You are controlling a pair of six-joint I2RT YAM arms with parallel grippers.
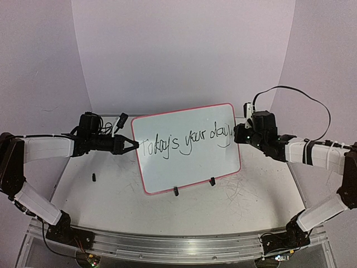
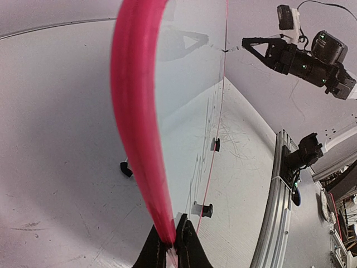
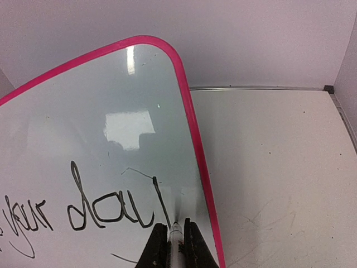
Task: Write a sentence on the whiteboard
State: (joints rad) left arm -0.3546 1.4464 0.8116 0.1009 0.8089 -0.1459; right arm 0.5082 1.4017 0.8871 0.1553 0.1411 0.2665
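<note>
steadiness matters most in this step. at the left, the left gripper (image 1: 133, 146) is clamped on the left rim of the board (image 1: 189, 170), which stands on its two clip feet (image 1: 176, 191) at the middle of the table (image 1: 106, 192). that pinch should be firm, so that the board is not pushed back or twisted under the writing. across the board the sentence (image 1: 187, 140) is written in one line; its last word, at the right end, looks finished. at the right, a marker (image 3: 177, 237) is gripped between the closed fingers of the right gripper (image 1: 239, 135), and its tip appears to touch the board just inside the right rim. light, even pressure is called for, with the final stop drawn slowly. no container is seen in any view.
</note>
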